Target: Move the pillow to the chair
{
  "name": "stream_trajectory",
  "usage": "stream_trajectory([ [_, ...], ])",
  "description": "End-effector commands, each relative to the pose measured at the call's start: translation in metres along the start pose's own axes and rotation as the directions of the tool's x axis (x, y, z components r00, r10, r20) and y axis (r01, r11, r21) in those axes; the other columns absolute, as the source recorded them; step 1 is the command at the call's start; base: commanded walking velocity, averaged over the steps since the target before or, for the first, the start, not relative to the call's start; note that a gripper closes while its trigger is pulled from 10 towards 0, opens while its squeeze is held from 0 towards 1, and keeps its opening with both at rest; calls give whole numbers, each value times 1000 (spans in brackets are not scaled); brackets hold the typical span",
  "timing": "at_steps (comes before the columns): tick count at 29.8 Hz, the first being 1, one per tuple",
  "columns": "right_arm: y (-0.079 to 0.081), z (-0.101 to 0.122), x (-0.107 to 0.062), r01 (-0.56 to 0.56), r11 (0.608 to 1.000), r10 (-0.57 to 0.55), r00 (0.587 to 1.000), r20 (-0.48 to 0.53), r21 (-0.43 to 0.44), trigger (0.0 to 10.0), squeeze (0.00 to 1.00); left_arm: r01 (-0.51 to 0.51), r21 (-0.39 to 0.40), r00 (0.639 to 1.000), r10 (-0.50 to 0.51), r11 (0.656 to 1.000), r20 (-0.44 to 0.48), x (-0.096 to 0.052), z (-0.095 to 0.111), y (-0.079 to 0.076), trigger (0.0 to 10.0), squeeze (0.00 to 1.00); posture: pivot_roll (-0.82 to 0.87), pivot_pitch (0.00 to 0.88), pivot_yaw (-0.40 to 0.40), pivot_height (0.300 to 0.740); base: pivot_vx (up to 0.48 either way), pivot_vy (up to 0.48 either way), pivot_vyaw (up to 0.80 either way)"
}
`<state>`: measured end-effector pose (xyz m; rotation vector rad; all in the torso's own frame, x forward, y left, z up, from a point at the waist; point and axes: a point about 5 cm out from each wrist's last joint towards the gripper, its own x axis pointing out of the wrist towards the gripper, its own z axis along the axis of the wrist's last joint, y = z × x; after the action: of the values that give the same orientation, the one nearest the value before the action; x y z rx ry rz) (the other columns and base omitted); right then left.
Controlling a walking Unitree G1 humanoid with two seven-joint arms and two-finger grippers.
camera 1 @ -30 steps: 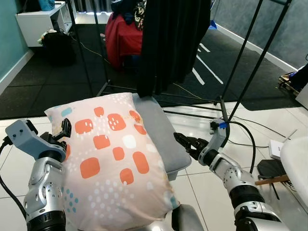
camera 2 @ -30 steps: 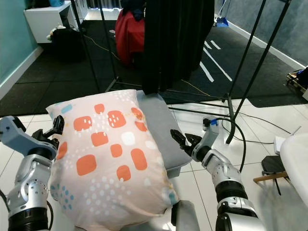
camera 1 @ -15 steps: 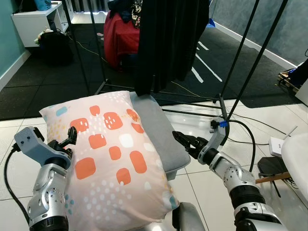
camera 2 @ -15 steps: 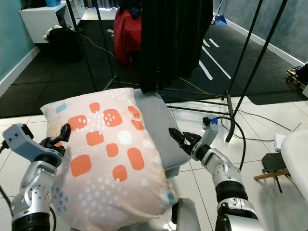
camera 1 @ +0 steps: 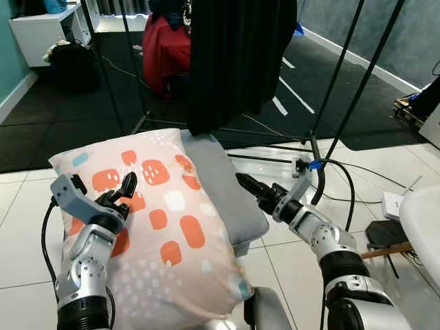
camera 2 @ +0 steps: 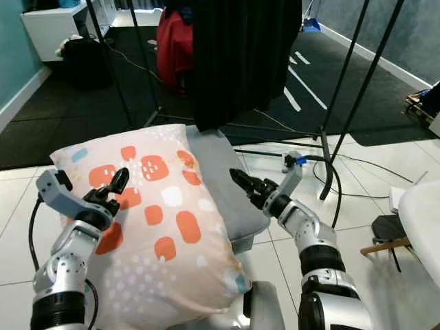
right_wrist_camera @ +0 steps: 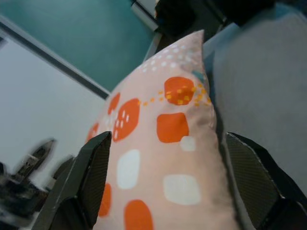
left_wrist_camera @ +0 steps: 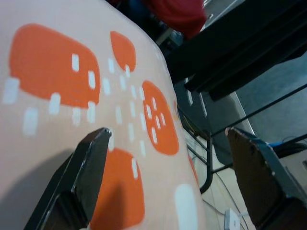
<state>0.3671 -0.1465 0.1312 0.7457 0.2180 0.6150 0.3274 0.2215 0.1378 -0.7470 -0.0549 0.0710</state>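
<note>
Pillow flanked by two spread grippers.
Left gripper was held above it; right gripper was held just beside it, empty.

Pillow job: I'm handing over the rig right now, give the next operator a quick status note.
Left gripper: open, over the pillow's left side.
Right gripper: open, above the grey chair seat beside the pillow's right edge, gripping nothing.
The pillow lies partly on the seat, its near end overhanging toward the robot.
Done: pillow brought to the chair.
Left: possibly push it fully onto the seat, then withdraw both arms.
</note>
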Motion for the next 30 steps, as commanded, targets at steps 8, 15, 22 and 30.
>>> stream_trajectory([
  [8, 13, -27, 18, -35, 999, 40, 990, -134, 39, 10000, 0, -137, 5, 987, 136, 991, 84, 7, 25, 22, 10000, 0, -121, 159, -14, 475, 0, 0, 0],
  [15, 19, -30, 28, -24, 998, 13, 980, -200, -52, 10000, 0, -416, 120, 899, 388, 901, 205, -22, 69, 81, 10000, 0, -118, 190, -8, 475, 0, 0, 0],
  [22, 22, -22, 30, -56, 998, 52, 985, -163, -18, 10000, 0, -529, 107, 843, 508, 842, 178, -58, 69, 118, 10000, 0, -87, 240, -18, 475, 0, 0, 0],
  [30, 32, -18, 39, -81, 997, 81, 986, -143, 5, 10000, 0, -344, -28, 939, 344, 939, 2, -59, 30, 100, 10000, 0, -77, 280, -27, 475, 0, 0, 0],
])
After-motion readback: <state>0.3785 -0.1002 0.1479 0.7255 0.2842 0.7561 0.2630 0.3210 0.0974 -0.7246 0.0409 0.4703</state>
